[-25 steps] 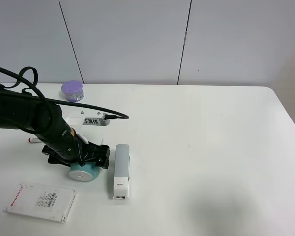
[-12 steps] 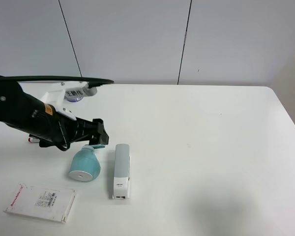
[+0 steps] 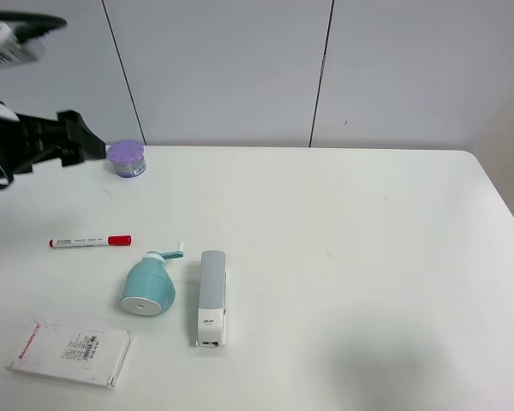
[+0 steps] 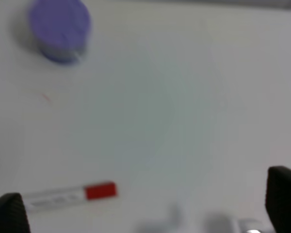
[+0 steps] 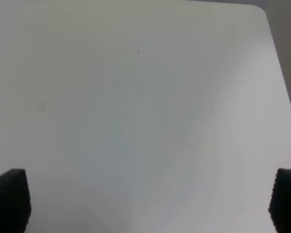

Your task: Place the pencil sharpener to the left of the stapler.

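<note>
We were looking at what seemed an office or lab test bench: a plain white table (image 3: pixel 368 257) against bare grey wall panels (image 3: pixel 223 68), with desk supplies laid out, namely a stapler (image 3: pixel 212 296), a marker (image 3: pixel 90 241) and a pencil sharpener (image 3: pixel 147 287).

White surface (image 3: pixel 368 257), grey panelled wall behind. Purple round pot (image 3: pixel 126 158) at the back left near the wall. Red-capped white marker (image 3: pixel 90 241) lying flat, left of centre. Flat white packet (image 3: pixel 69 352) with red print and what looks like a barcode label, front left corner. All well apart.
</note>
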### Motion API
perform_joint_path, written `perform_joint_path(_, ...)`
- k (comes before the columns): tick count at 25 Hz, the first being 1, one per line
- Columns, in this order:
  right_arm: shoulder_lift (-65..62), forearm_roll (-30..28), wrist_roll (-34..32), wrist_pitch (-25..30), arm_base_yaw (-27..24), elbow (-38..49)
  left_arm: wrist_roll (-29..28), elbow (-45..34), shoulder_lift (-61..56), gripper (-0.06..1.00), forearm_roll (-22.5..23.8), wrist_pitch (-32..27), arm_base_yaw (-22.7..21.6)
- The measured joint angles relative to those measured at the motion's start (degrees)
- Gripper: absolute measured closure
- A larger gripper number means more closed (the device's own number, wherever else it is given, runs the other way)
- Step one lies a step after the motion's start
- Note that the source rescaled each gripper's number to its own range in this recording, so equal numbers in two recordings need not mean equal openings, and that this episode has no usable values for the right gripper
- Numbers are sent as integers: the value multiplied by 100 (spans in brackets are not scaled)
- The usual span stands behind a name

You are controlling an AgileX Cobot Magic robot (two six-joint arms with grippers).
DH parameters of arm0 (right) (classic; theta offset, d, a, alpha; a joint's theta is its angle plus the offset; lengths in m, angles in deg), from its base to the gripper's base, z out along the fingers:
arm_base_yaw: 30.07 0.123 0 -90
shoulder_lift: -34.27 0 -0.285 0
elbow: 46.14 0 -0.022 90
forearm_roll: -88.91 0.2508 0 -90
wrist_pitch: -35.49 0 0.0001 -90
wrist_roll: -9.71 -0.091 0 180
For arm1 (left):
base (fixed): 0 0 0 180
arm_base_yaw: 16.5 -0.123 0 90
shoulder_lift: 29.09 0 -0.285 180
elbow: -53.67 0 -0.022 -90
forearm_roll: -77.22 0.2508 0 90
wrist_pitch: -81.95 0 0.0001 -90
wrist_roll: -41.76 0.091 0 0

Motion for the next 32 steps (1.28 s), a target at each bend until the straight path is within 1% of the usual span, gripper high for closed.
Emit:
perform_joint_path(2, 0, 0, 0, 0, 0, 0, 204, 500, -32, -4, 141, -374, -256)
perform_joint_path(4, 0, 0, 0, 0, 0, 0, 459, 1097, -48, -4, 266, -996, -439)
perform_joint_path(7, 0, 0, 0, 0, 0, 0, 1001, 1887, -55, -4, 460, -1964, -671)
perform_joint_path(9, 0, 0, 0, 0, 0, 0, 1338, 2212, -157, -4, 616, -2419, -848)
perform_joint_path(11, 0, 0, 0, 0, 0, 0, 1596, 2314, -403, -4, 718, -2598, -1043)
perform_joint_path(13, 0, 0, 0, 0, 0, 0, 1703, 2313, -786, -4, 737, -2740, -1166)
perform_joint_path(17, 0, 0, 0, 0, 0, 0, 1736, 2298, -1691, -4, 729, -2858, -1214)
perform_joint_path(20, 0, 0, 0, 0, 0, 0, 1741, 2101, -2443, -4, 729, -2852, -1214)
perform_joint_path(23, 0, 0, 0, 0, 0, 0, 1741, 1607, -3213, -4, 729, -2846, -1214)
perform_joint_path(27, 0, 0, 0, 0, 0, 0, 1746, 533, -4289, -4, 668, -2662, -1214)
perform_joint_path(32, 0, 0, 0, 0, 0, 0, 1752, -989, -5724, -4, 251, -2204, -1214)
